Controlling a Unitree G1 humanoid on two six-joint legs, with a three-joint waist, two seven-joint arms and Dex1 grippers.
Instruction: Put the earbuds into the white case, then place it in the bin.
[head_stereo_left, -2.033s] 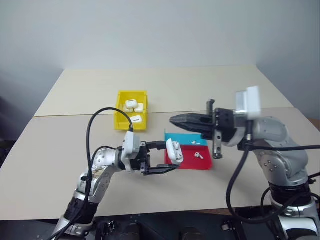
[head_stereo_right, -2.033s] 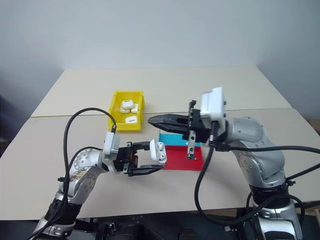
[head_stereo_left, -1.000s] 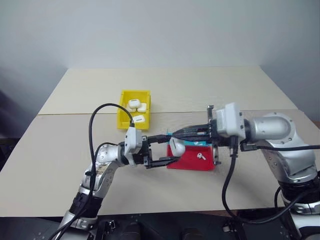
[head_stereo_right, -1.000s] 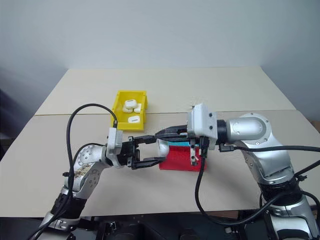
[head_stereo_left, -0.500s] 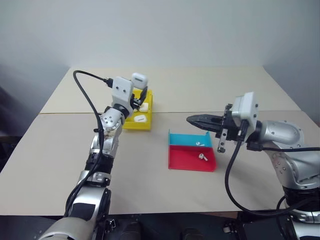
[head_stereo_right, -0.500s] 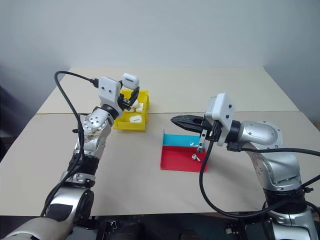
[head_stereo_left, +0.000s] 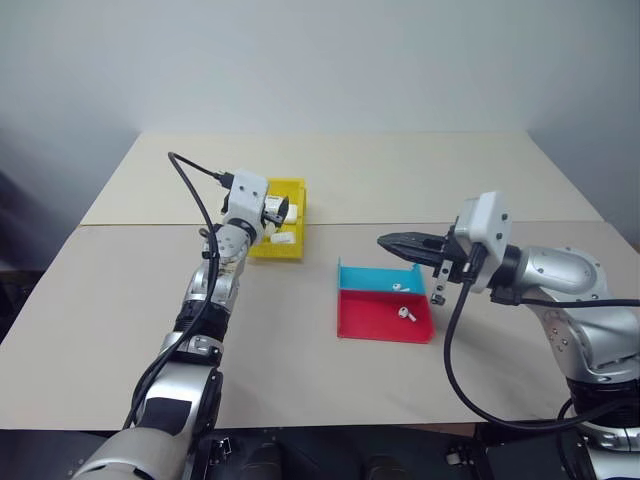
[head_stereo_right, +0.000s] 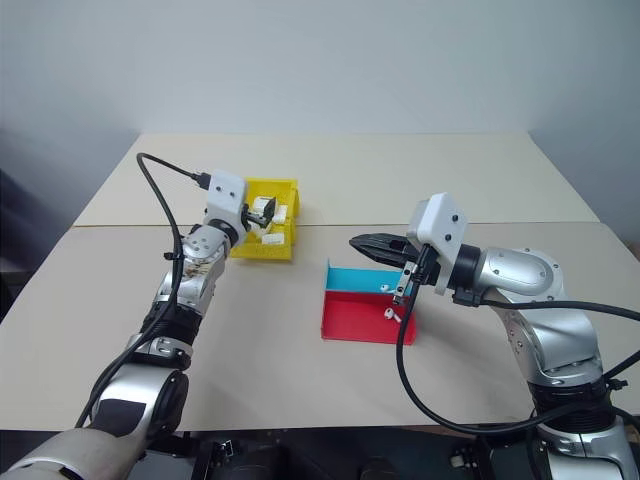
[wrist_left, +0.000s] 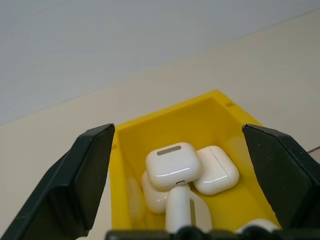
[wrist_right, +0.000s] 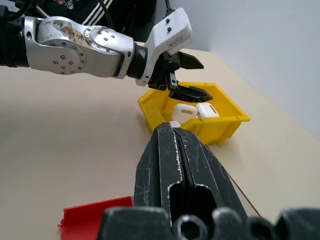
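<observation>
currently my left gripper (wrist_left: 181, 165) sits over the small rectangular yellow plastic bin (head_stereo_left: 277, 244), jaws spread wide and holding nothing. several small glossy white rounded charging cases (wrist_left: 173, 165) lie piled inside the bin, between the black fingers (wrist_left: 80, 180) as the left wrist view shows them. i judge the placing step done for one case, with that case resting on top of the pile.

my right gripper (head_stereo_left: 384, 241) hovers above the shallow red and teal plastic tray (head_stereo_left: 385, 319), jaws pressed together, empty. two tiny glossy white earbuds (head_stereo_left: 405, 313) lie loose in the tray, so i judge more packing is left.

for clearance: the bin's upright walls stand just beside my left fingers, so i would lift clear before swinging sideways. the beige tabletop (head_stereo_left: 120, 300) between bin and tray is open. the tray's low rim sits below the right gripper, well apart from the bin.
</observation>
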